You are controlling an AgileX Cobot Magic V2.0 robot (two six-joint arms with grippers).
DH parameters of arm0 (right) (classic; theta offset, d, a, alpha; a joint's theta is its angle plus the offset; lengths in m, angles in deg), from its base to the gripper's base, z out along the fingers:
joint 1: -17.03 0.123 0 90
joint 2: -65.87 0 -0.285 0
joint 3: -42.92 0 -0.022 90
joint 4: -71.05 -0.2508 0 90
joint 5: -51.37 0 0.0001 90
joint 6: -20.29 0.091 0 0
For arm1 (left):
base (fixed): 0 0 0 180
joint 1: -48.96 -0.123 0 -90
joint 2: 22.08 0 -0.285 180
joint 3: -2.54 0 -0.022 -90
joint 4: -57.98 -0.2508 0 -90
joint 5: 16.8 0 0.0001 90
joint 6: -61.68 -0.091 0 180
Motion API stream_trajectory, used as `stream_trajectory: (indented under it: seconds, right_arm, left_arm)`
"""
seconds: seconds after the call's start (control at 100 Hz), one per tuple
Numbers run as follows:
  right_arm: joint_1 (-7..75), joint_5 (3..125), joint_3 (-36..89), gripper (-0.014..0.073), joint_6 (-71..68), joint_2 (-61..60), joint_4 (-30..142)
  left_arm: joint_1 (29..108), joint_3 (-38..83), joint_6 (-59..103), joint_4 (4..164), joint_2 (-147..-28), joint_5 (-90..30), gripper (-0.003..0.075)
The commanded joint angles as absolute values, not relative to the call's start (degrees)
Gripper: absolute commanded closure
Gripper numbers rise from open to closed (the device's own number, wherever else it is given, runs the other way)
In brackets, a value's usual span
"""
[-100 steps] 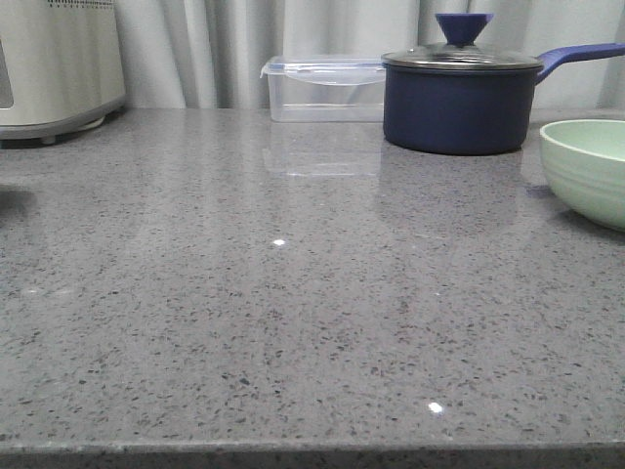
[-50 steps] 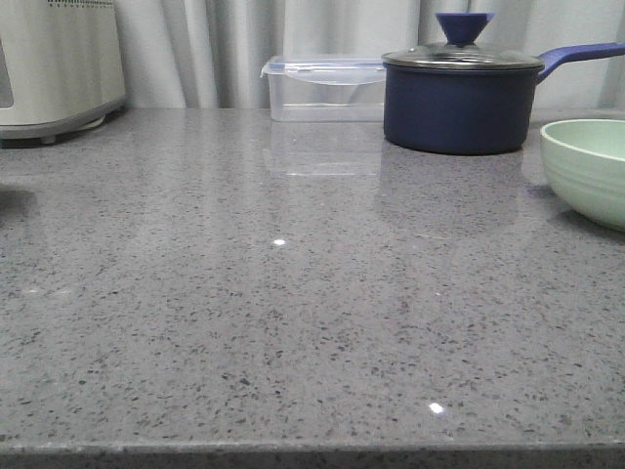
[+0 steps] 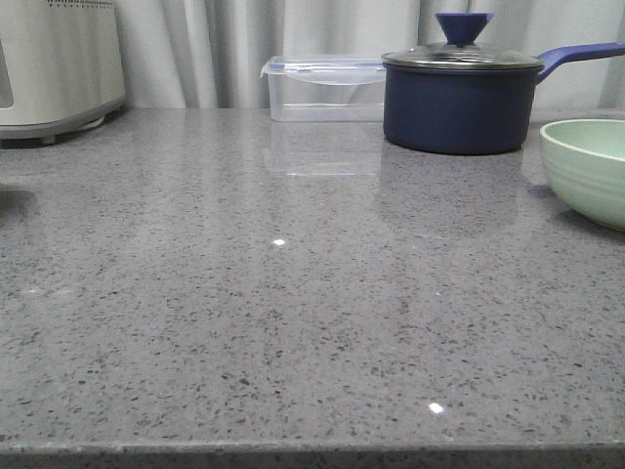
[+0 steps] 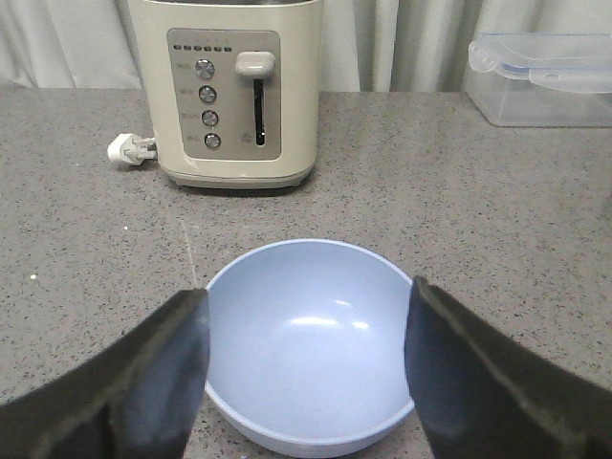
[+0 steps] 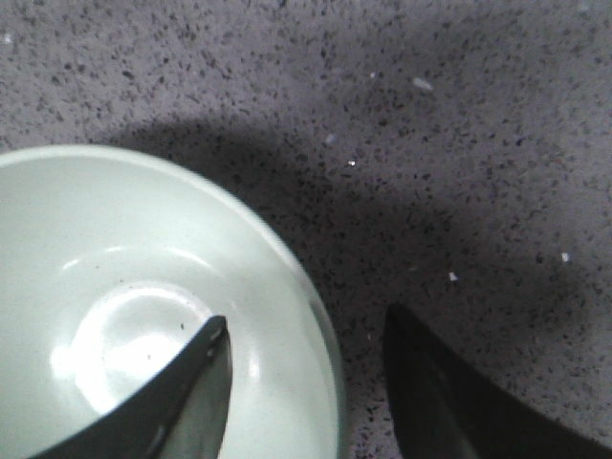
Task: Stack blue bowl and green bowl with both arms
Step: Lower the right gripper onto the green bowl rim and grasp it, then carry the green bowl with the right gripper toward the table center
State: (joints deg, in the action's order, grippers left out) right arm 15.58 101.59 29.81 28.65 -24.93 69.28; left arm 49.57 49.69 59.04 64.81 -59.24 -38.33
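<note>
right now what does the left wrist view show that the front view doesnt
Only the left wrist view shows the blue bowl, sitting empty between the open fingers of the left gripper, and the front panel of the toaster with its white plug beside it.

Only the front view shows the green bowl at the right edge and the navy saucepan with its lid on.

Both show the clear lidded container, the grey speckled counter and the curtain behind; the front view catches just a corner of the toaster.
</note>
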Motion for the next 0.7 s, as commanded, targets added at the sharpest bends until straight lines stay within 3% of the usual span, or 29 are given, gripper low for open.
stream_trajectory:
  seconds: [0.0, 0.13, 0.32, 0.53, 0.69]
  right_arm:
    - [15.2, 99.8, 31.8, 0.0215, 28.3, -23.9, 69.2]
    - [15.2, 99.9, 31.8, 0.0249, 28.3, -24.8, 69.2]
    - [15.2, 99.7, 31.8, 0.0475, 28.3, -24.9, 69.2]
    - [15.2, 99.6, 31.8, 0.0643, 28.3, -24.9, 69.2]
    - [15.2, 99.2, 32.0, 0.0673, 28.3, -24.9, 69.2]
  left_arm:
    - [49.5, 47.7, 59.5, 65.3, -59.8, -33.7, 0.0282]
    - [49.5, 47.7, 59.5, 65.3, -59.8, -33.7, 0.0281]
    - [49.5, 47.7, 59.5, 65.3, -59.8, -33.7, 0.0281]
    - [49.5, 47.7, 59.5, 65.3, -59.8, -33.7, 0.0282]
    - [49.5, 47.7, 59.5, 65.3, -59.8, -33.7, 0.0282]
